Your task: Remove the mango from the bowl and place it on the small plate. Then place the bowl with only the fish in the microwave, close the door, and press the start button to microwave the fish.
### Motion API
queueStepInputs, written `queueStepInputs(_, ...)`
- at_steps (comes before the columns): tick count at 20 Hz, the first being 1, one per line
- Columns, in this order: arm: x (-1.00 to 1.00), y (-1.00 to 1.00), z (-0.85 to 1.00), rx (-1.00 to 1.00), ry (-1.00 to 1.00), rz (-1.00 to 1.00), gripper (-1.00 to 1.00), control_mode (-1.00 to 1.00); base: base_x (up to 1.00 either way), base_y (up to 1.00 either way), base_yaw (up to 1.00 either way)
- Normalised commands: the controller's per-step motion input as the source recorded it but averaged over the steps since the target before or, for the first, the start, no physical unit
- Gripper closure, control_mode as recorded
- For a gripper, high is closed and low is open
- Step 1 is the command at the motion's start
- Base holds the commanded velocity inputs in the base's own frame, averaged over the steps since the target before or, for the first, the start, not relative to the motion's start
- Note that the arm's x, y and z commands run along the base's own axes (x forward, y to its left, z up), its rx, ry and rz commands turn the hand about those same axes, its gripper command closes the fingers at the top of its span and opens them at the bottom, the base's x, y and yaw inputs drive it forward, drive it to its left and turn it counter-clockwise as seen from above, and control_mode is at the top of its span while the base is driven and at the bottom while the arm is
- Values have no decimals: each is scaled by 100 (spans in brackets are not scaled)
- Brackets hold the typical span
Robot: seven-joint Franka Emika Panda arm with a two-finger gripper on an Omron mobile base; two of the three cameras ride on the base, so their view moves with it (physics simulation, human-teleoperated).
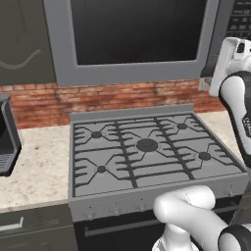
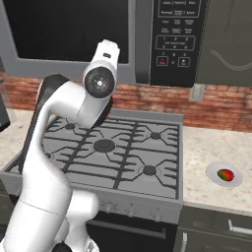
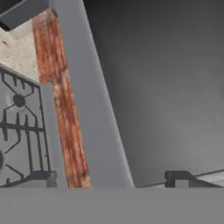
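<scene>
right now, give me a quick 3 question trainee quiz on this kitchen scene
1. True or false: the mango lies on the small plate.
2. Is the door of the microwave A) swung open or B) shut?
3. Which side of the stove is the small plate on, seen in the right base view?

Key: 1 true. 2 B, the door sits flush with the control panel. 3 The right, on the counter.

Door was cut off by the top edge; control panel lettering too small to read; mango blurred.
</scene>
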Motion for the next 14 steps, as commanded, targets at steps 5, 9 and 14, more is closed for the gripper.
queueStepInputs(5,-34,-100,1,25,-15,-7,-100,-100,0,0,0)
queueStepInputs(9,0,-100,11,22,-1,-9,-100,-100,0,0,0)
queueStepInputs(14,30,-94,0,22,1,-3,-100,-100,0,0,0)
